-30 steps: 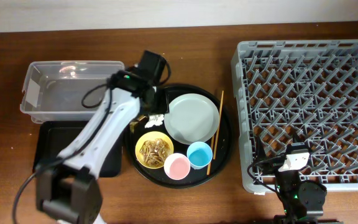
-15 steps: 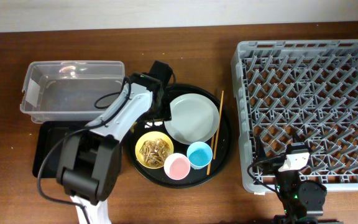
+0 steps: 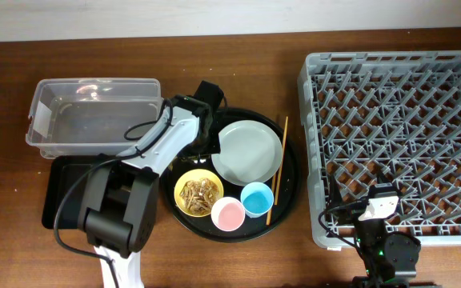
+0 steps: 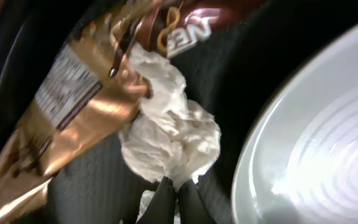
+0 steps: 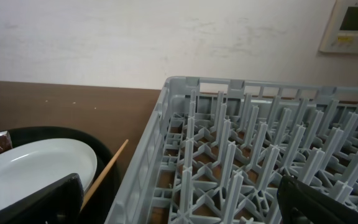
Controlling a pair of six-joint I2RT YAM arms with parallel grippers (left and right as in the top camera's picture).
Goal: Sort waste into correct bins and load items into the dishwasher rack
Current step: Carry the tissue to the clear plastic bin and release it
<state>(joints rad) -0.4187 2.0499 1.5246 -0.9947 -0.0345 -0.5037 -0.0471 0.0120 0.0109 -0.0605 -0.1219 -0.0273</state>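
Our left gripper [image 4: 173,198], at the bottom centre of the wrist view, is pinched shut on the lower edge of the crumpled white tissue [image 4: 173,127]. The tissue lies on the round black tray [image 3: 289,188], touching the gold-brown wrapper [image 4: 73,106] at left and just beside the green plate [image 4: 316,143]. We should lift straight and slowly so the wrapper stays behind. Our right gripper [image 5: 179,199] hangs wide open and empty by the rack [image 5: 260,174].
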